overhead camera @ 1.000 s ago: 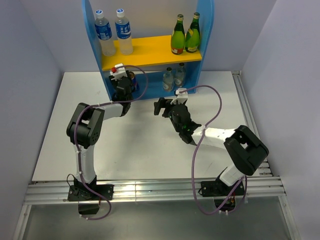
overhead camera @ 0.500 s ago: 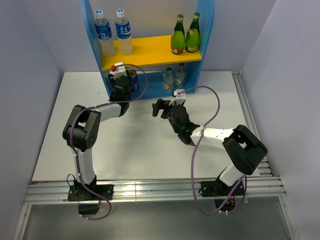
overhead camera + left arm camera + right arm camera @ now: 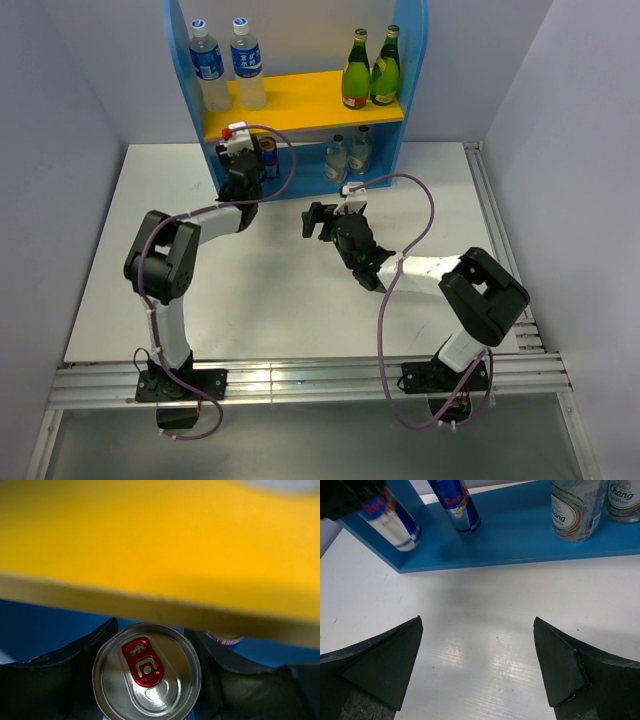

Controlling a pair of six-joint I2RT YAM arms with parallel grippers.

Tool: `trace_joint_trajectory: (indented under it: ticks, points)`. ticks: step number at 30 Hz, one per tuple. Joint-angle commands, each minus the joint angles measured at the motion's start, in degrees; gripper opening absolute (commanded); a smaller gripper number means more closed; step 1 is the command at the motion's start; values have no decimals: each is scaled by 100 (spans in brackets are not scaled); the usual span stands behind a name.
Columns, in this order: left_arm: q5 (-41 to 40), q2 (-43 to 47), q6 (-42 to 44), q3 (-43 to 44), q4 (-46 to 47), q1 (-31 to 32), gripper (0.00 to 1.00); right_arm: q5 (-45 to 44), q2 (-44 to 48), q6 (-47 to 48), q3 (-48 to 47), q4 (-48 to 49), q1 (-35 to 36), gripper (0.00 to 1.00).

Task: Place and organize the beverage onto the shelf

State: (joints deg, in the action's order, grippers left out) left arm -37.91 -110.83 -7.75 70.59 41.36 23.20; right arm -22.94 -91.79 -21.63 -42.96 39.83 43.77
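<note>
Silver can [image 3: 146,672] in left pincer's [image 3: 150,639] pinch under yellow board [image 3: 160,545]; right pincer [image 3: 477,621] spread.

The left arm [image 3: 210,217] reaches forward, the left gripper [image 3: 243,165] with fingers [image 3: 60,675] pressed on both sides of a can [image 3: 146,672]. The right arm [image 3: 430,268] bends inward, the right gripper [image 3: 477,625] with fingers [image 3: 375,655] spread wide

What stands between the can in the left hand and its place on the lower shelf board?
Nothing visible does. The left hand holds the can at the left front of the blue lower board, under the yellow board. The second can stands apart to its right.
</note>
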Motion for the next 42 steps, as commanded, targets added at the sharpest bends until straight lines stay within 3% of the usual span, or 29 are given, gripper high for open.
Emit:
trace_joint_trajectory:
  ticks: [1,14,19,27,40,42]
  points:
    - [116,-369,-121,332,188,-26,0,-149,38,-43,-116,218,44,98]
    - [162,-1125,-218,975,38,-290,0,-202,-58,-43,-142,226,44,98]
    - [-5,-564,-271,169,486,-255,0,-202,-6,-17,-125,244,44,98]
    - [-331,26,-25,-344,627,149,0,-167,-15,-52,-151,253,88,98]
    - [-331,-1195,124,779,601,-17,0,-299,-6,18,-99,253,114,98]
    - [-392,-1353,54,939,382,-61,7,-308,-41,27,-125,253,123,98]
